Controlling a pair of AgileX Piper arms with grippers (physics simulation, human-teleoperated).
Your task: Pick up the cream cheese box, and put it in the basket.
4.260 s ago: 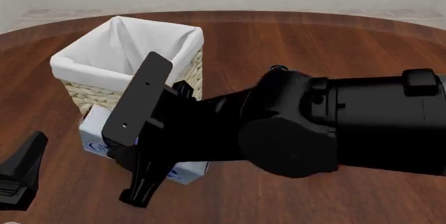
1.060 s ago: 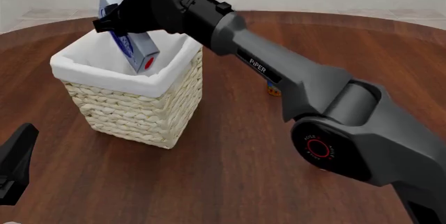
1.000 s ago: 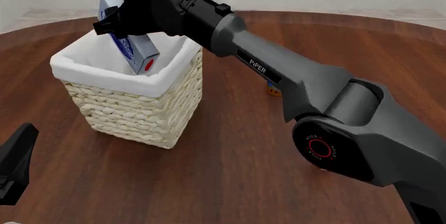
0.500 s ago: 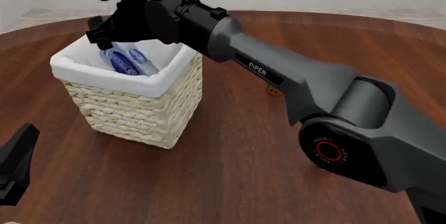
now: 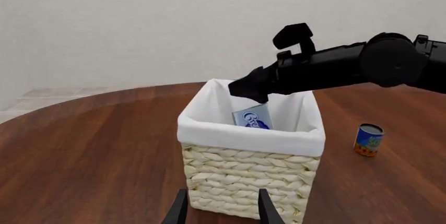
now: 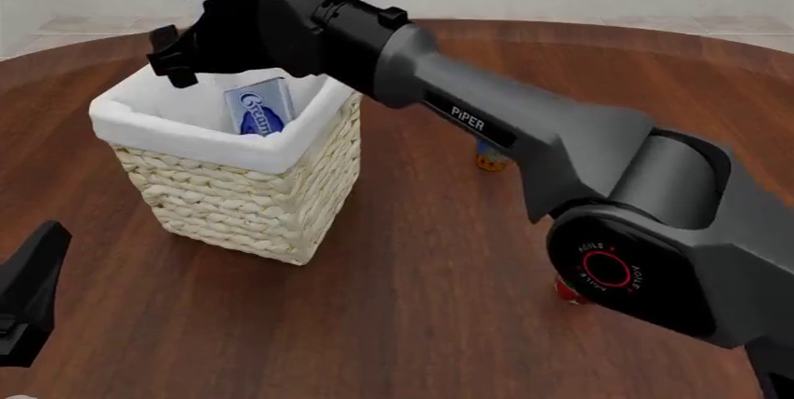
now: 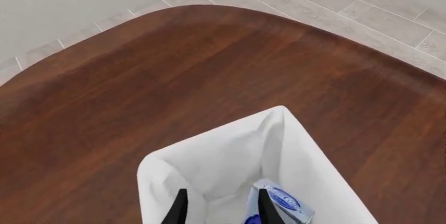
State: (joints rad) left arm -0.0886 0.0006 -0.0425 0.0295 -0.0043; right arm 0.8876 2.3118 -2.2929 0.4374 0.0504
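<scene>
The cream cheese box (image 6: 258, 109) stands tilted inside the basket (image 6: 236, 185), leaning against the white liner, free of any finger. It also shows in the left wrist view as the box (image 5: 252, 118) within the basket (image 5: 251, 172). My right gripper (image 6: 174, 59) hangs open just above the basket's far left rim. In its own wrist view, the right gripper (image 7: 219, 211) has nothing between the fingers, and the box (image 7: 280, 203) lies beside one finger, down in the basket (image 7: 209, 166). My left gripper (image 6: 25, 306) is low at the near left, open (image 5: 221, 212) and empty.
A small can (image 6: 490, 160) stands on the table right of the basket, partly behind my right arm, and shows as the can (image 5: 368, 139) in the left wrist view. A small red object (image 6: 564, 292) peeks out beside the right arm's base. The wooden table (image 6: 410, 325) is round.
The right gripper carried the box from the table up over the basket, then opened. The box dropped in and now rests inside. The left gripper stayed put.
</scene>
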